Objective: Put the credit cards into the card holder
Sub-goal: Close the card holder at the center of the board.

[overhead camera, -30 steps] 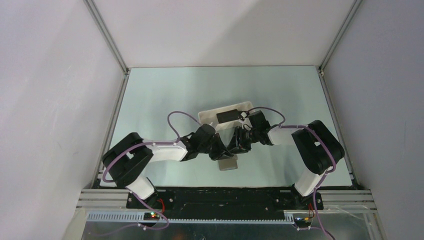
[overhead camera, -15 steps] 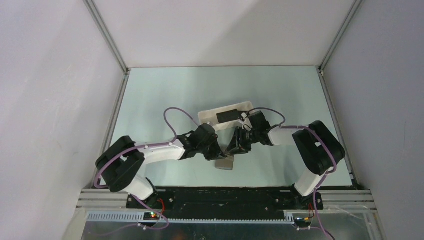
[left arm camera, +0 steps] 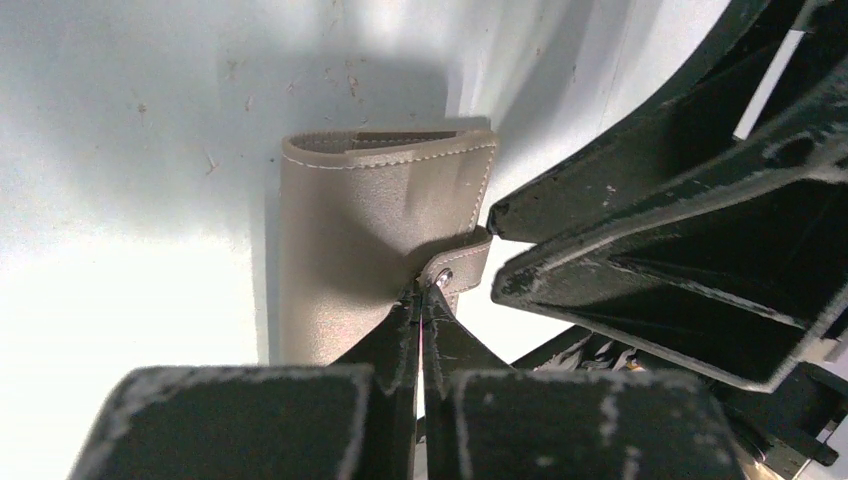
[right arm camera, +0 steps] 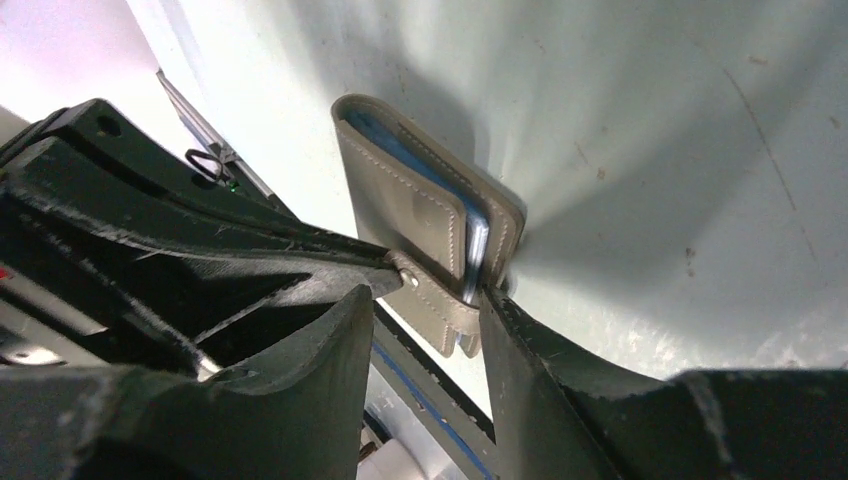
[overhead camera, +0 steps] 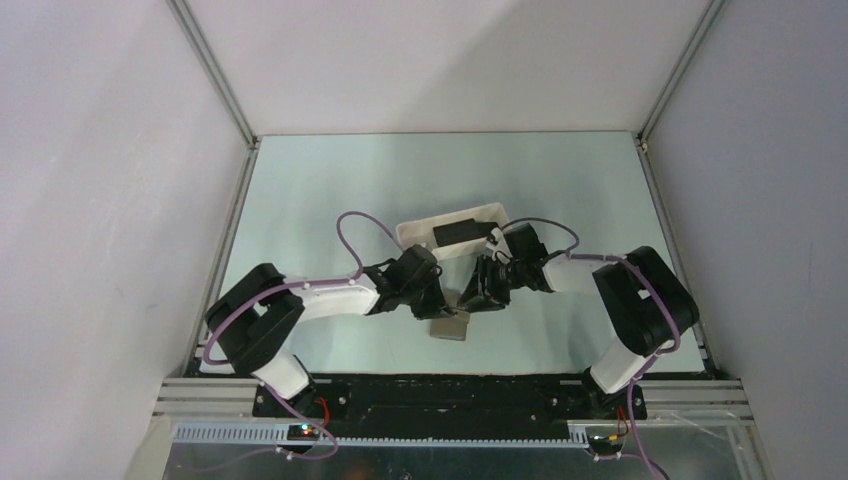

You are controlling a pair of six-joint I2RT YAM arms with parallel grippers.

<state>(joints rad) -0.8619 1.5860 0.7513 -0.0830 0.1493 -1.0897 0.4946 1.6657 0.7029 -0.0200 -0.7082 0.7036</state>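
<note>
The card holder (overhead camera: 451,326), a grey-brown wallet, lies folded on the table between my two grippers. In the left wrist view the wallet (left arm camera: 350,240) shows its strap tab (left arm camera: 462,268). My left gripper (left arm camera: 422,297) is shut, with its tips against the tab's snap. My right gripper (right arm camera: 425,305) is open and straddles the strap end of the wallet (right arm camera: 420,215); one finger (right arm camera: 520,340) touches its edge. The silvery-blue inside (right arm camera: 425,170) shows in the fold. Two black credit cards lie in the white tray.
The long white tray (overhead camera: 418,232) stands just beyond the grippers. Both arms (overhead camera: 320,298) (overhead camera: 600,268) reach in towards the middle. Metal frame rails run along the table's left and right sides, and the bases sit at the near edge.
The wallet has slid slightly left. The left arm's elbow swung out to the left and came back. The right wrist has shifted a little to the right and away from the wallet.
</note>
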